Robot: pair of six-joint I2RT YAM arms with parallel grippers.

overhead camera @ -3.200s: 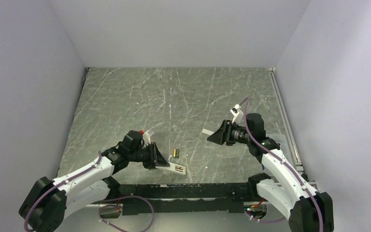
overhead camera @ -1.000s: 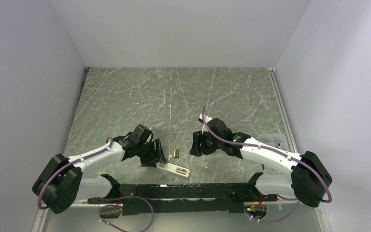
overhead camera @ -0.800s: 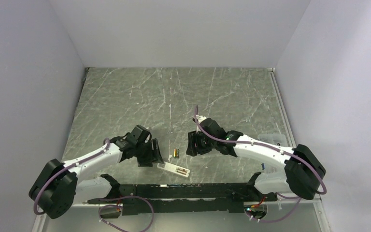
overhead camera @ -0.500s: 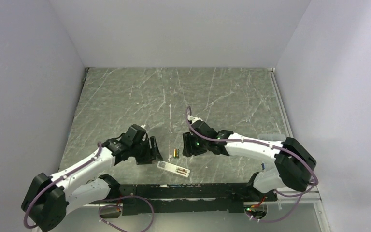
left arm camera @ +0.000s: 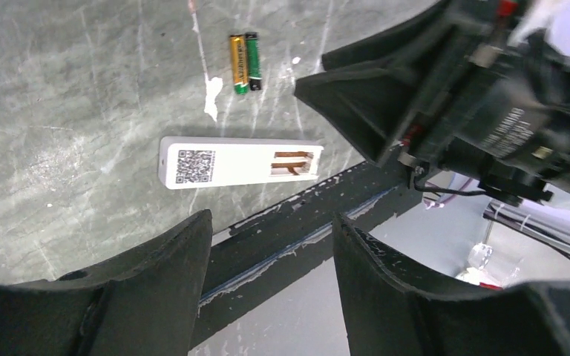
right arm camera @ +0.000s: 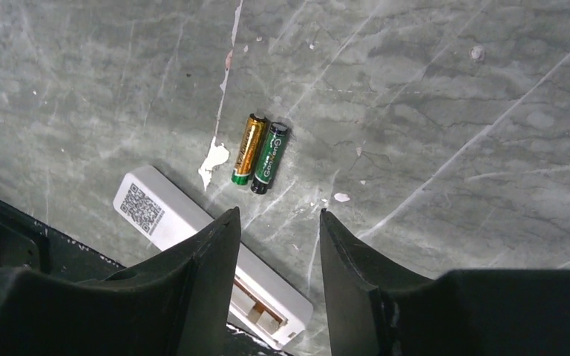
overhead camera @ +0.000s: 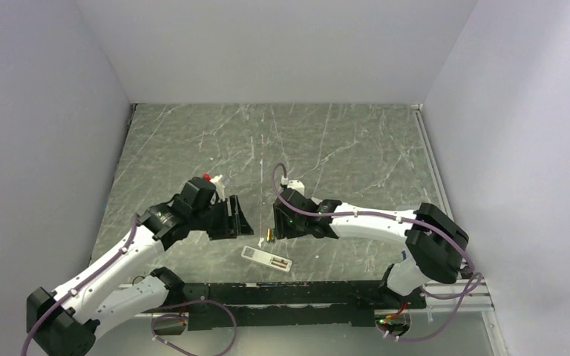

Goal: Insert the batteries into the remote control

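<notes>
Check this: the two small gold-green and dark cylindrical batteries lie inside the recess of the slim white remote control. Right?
No. The batteries lie on the grey table beside the remote control; its recess is empty, as the left wrist view shows.

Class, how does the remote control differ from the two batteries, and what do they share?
The remote control is a flat white bar; the batteries are round, one gold, one dark green. The remote control is far longer than the batteries. Both lie flat on the table, apart.
</notes>
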